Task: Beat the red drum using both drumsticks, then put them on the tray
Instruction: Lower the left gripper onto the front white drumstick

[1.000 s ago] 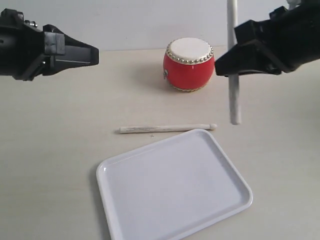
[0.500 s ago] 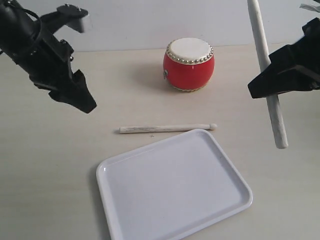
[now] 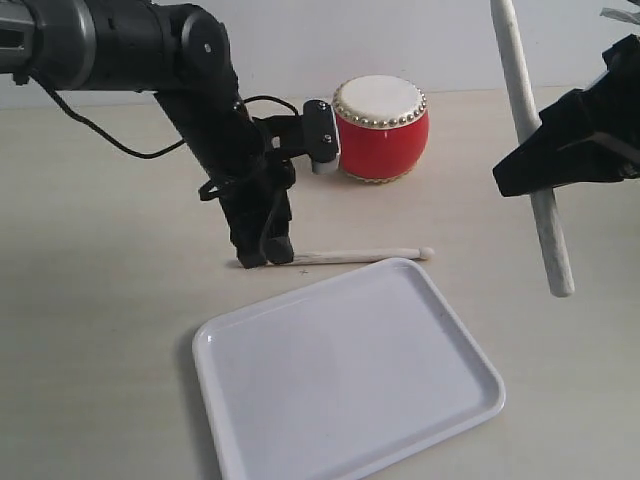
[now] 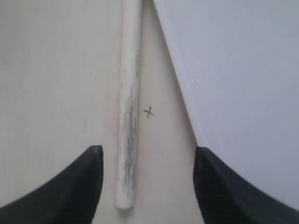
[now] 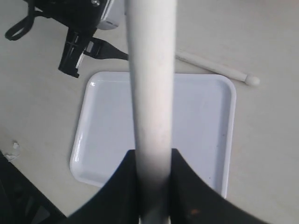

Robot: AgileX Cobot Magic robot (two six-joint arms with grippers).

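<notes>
We see the left arm reaching down toward the table just beyond the tray's far rim, near that rim's left end. The left gripper points downward there with its tips still a few centimetres above the tabletop. In the left wrist view its two dark fingers are spread wide, one on either side of the blunt end of the lying drumstick. Neither finger touches the wood, and the stick sits closer to the finger farther from the tray. They hold nothing. A small pencilled cross marks the table between this stick and the tray's rim.

The lying drumstick rests flat on the table and runs along the tray's far rim, just beside it. A wide wedge of table shows between them at the blunt end, and the rounded tip lies by the tray's far right corner. The tray itself lies flat and bare.

The red drum stands upright beyond the tray, drumhead up, apart from the far rim.

To the right of the tray, the held drumstick stands nearly upright with a slight tilt, its lower end out past the tray's far right corner. The right gripper is clamped on the middle of its shaft. In the right wrist view both fingers press against the wood, with the tray below.
</notes>
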